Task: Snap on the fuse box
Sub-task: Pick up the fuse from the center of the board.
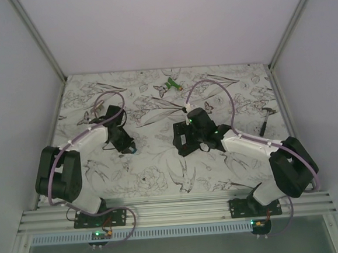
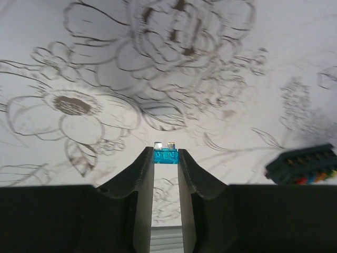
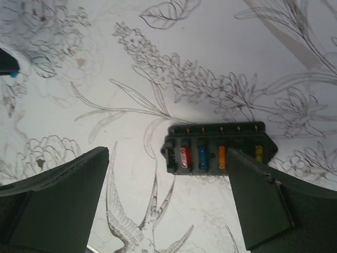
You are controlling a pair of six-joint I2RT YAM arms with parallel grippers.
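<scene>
— Fuse box [image 3: 218,150], the black oblong plastic block with a row of slots: where does it lie, reckoned from the end effectors?

— Take the left end effector [image 2: 165,158] first. Its two dark fingers [image 2: 142,174] are clenched on a small translucent blue blade fuse [image 2: 165,154]. The fuse is pinched at the very tips, with its metal prongs pointing away from the wrist. I cannot tell whether it touches the flower-and-bird-printed white counter [image 2: 237,79].

— And the box from there?

— The fuse box [image 2: 301,166] lies flat on the counter toward the right arm, near those fingers but apart from them.

— What about the right end effector [image 3: 167,153]?

— It is released, its fingers [image 3: 58,200] spread wide and gripping nothing. It hangs over the fuse box, which shows between the two fingers. The box sits closer to the finger at the right of that view. That finger covers one end of the box, so I cannot judge contact. Seated fuses [image 3: 202,156] show in the slots: red, blue, orange and yellow.

— Anything farther out?

— A green-and-white plastic gadget [image 1: 172,85] lies near the counter's far edge, well apart from both arms.
</scene>
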